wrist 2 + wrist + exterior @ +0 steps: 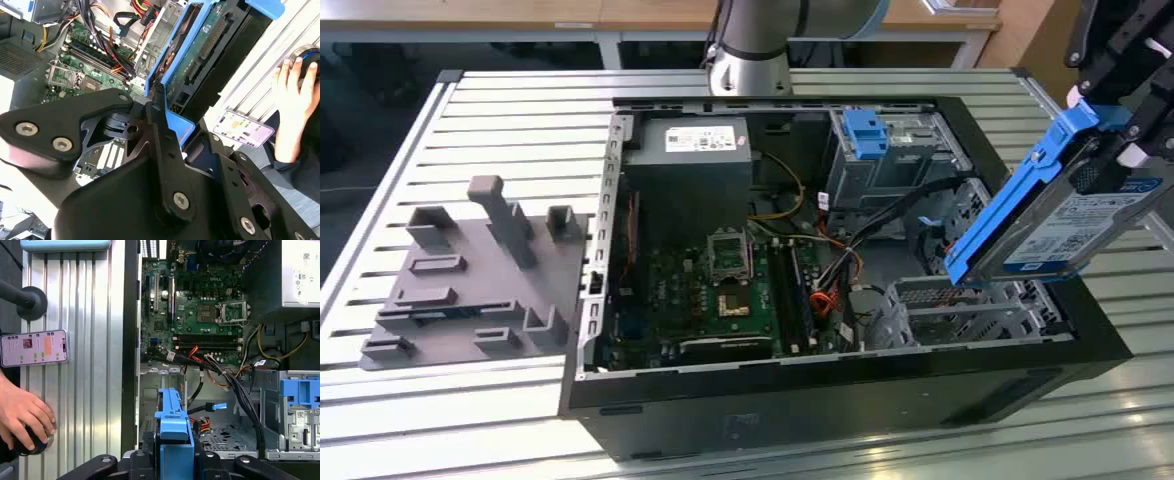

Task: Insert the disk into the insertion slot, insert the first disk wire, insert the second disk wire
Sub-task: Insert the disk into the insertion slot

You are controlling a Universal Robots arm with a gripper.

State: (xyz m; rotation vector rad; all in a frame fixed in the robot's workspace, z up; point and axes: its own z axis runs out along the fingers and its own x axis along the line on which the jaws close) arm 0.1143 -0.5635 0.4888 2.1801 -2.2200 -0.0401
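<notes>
The disk (1067, 225), a silver-grey drive with a white label in a bright blue carrier, hangs tilted above the open computer case on the exterior view's right. My gripper (1118, 105) is shut on its upper end. In the second wrist view the disk (200, 55) shows its green circuit side ahead of the gripper (162, 125). The first wrist view has the carrier's blue edge (174, 427) rising from the gripper (173, 465). Below it stands the insertion slot (947, 310), a perforated metal cage (225, 437). A black cable with a blue plug (216, 406) lies loose beside it.
A taller grey bay with a blue latch (867, 135) stands behind the cage, next to the power supply. A grey fixture (467, 280) sits on the slatted table (494, 120). A person's hand (22, 412) rests on a knob near a phone (34, 347).
</notes>
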